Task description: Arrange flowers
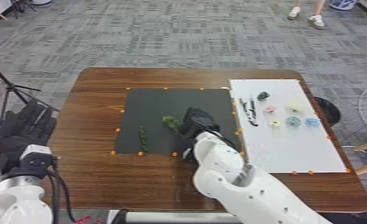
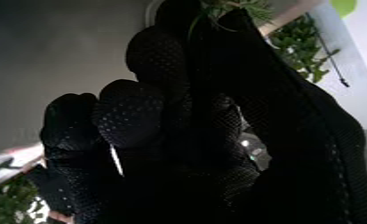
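Over the dark mat (image 1: 157, 100), my right hand (image 1: 200, 122) pinches a green sprig (image 1: 171, 121), whose leafy end points to the left. In the right wrist view, the green sprig (image 2: 237, 7) sits between the thumb and finger of my right hand (image 2: 188, 120). Another green stem (image 1: 143, 138) lies lengthwise on the mat's left part. My left hand (image 1: 24, 132) is beside the table's left edge, fingers straight and holding nothing. On the white board (image 1: 295, 150) lie a pink flower (image 1: 270, 108), a blue flower (image 1: 293, 121) and several other pale ones.
Black, slender tools (image 1: 250, 112) and a small dark item (image 1: 263, 95) lie on the white board. Orange markers line the mat's edges. A black bin (image 1: 329, 110) stands off the table's right edge, and a black tripod (image 1: 12, 86) stands at the left.
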